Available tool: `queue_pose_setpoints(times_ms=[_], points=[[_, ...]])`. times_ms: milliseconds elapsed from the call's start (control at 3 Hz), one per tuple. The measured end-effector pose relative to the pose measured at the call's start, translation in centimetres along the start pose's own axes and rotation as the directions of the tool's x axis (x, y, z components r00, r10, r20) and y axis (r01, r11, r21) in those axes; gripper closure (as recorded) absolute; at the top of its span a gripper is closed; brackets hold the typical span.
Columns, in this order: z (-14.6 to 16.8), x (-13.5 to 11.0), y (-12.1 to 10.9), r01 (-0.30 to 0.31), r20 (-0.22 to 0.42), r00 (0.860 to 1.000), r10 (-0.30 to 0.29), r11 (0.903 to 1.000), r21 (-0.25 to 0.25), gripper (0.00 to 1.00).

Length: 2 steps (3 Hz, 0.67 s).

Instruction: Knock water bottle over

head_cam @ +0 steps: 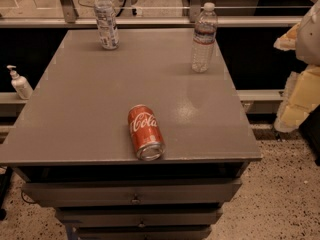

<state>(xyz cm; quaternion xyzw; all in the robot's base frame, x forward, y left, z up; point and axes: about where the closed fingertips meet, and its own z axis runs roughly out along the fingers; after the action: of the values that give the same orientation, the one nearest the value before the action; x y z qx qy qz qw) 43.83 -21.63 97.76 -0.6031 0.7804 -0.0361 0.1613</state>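
While the pincer [297, 96] hangs at the far right side of the view, only part of it shows, as pale white and yellow shapes cut off by the edge. It is out past the right side of the table [90, 109], over the floor [280, 199], and it touches nothing. The pincer is spread wide open.

Closest to it is the water bottle [204, 39]. It stands up straight near the back right corner of the table. It is clear and ribbed, with a white cap and a thin dark band around its upper part. There is a gap between it and the pincer.

Next comes the cola can [145, 132]. It is red and lies on its side near the front edge of the table, about in the middle. Its shiny end points to the front. It is well apart from the water bottle.

Across the table, at the back left corner, the other bottle [106, 21] stands up straight. A tall pale label covers most of it.

Under the table top are gray drawers [132, 191]. Off to the left, on a low ledge [7, 100] beside the table, sits a small white soap bottle [19, 83] with a pump.
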Motion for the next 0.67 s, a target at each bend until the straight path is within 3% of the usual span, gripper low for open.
queue_pose_setpoints(times_ms=[667], points=[[0.63, 0.18, -0.81, -0.009, 0.023, 1.000, 0.009, 0.9999, 0.013, 0.00]])
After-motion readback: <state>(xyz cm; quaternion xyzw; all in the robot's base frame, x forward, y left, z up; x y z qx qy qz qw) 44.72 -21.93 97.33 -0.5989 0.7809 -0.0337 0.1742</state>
